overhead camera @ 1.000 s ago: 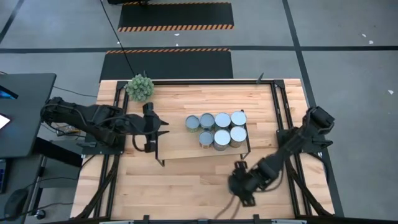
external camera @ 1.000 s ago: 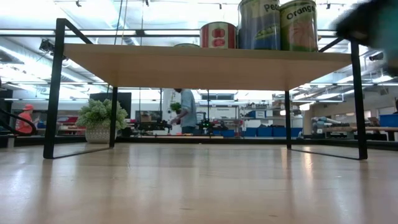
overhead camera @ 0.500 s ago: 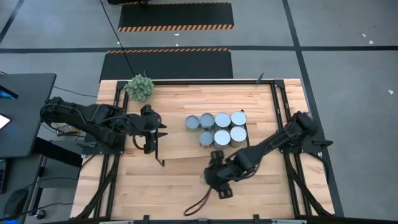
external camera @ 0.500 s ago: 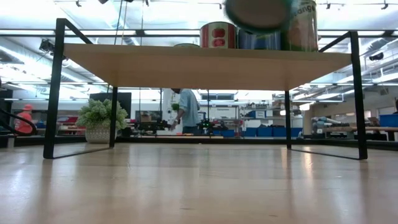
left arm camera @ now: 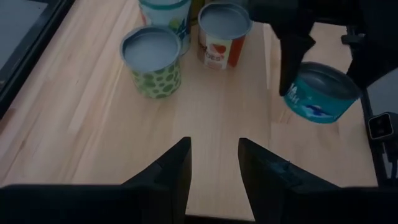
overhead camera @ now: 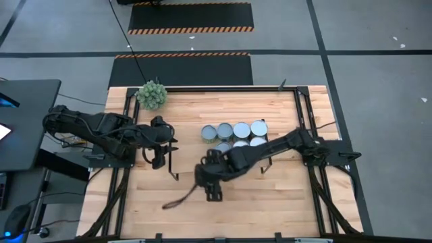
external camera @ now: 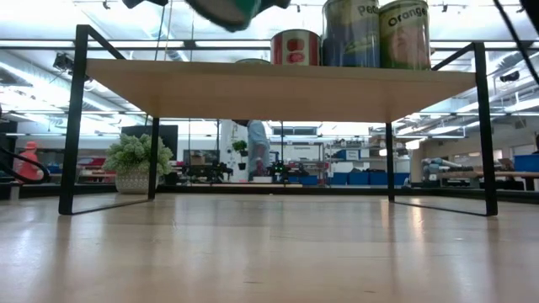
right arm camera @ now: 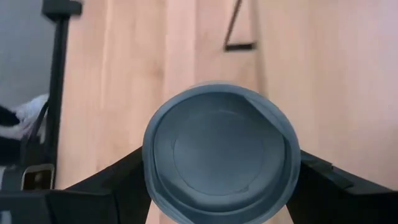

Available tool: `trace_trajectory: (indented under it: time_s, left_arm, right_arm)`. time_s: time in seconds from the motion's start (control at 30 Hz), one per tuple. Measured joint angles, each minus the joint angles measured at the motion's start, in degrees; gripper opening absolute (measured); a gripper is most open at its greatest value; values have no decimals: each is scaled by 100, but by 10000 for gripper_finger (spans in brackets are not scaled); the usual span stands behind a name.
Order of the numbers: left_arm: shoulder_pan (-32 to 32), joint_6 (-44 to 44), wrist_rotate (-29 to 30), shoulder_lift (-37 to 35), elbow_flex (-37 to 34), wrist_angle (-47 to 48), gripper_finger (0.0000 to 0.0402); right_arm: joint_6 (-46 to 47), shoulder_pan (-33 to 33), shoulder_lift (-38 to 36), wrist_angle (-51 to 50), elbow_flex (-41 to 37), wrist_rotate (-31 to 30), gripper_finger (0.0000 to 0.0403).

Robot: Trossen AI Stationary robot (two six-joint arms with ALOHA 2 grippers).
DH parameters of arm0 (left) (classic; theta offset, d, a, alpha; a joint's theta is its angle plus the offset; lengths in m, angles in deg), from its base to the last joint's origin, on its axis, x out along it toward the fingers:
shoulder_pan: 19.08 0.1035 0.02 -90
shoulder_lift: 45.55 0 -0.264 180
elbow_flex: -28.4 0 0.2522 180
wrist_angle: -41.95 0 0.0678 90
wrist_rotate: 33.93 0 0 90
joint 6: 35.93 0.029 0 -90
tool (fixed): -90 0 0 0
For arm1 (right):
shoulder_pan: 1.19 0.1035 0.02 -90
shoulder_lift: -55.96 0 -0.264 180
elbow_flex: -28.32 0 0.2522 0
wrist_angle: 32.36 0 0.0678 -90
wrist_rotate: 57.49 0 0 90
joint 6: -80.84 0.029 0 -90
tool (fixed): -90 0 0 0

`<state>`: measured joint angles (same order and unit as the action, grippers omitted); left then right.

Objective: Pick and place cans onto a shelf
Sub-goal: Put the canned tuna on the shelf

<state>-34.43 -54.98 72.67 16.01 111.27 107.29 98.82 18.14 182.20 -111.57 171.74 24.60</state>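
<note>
**Eighth can carried to the shelf's front edge**

Swinging leftward from the bench's front right in a second, the right gripper (overhead camera: 210, 177) now hangs over the shelf's (overhead camera: 189, 145) front edge, left of the stacked group, clenched on a teal can (left arm camera: 321, 92). The right wrist view shows both fingers (right arm camera: 109, 177) pressed against its grey-lidded sides.

By my judgement the task is nearly done. Seven cans (overhead camera: 233, 140) stand in two rows on the shelf's right half, and the carried one looks like the last; none shows on the bare bench (overhead camera: 283, 202). What remains is setting it down and letting go.

The left gripper (left arm camera: 213, 165) waits at the shelf's left end, fingers apart and empty.

Hard to make out: the right arm covers part of the front row from above, so the count is uncertain. The low view cuts the carried can (external camera: 232, 10) at its top edge and blurs it.
</note>
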Motion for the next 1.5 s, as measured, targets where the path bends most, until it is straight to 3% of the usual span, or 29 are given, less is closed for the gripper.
trace_trajectory:
  time_s: [0.13,0.53,0.9,1.27,1.5]
  left_arm:
    - [7,-147,58,-133,2,280,137]
    - [7,-739,181,-637,1,840,137]
    - [0,-904,-279,-647,0,836,137]
    - [0,-880,-290,-645,0,830,137]
    - [2,-885,-290,-645,0,821,137]
  right_arm:
    - [-17,-271,291,-210,536,-18,291]
    - [-782,-730,266,-252,453,-423,291]
    - [-1397,-1077,266,-763,453,-319,304]
    - [-1414,-1139,266,-1043,449,-249,351]
    - [-1411,-1104,266,-1038,449,-249,361]
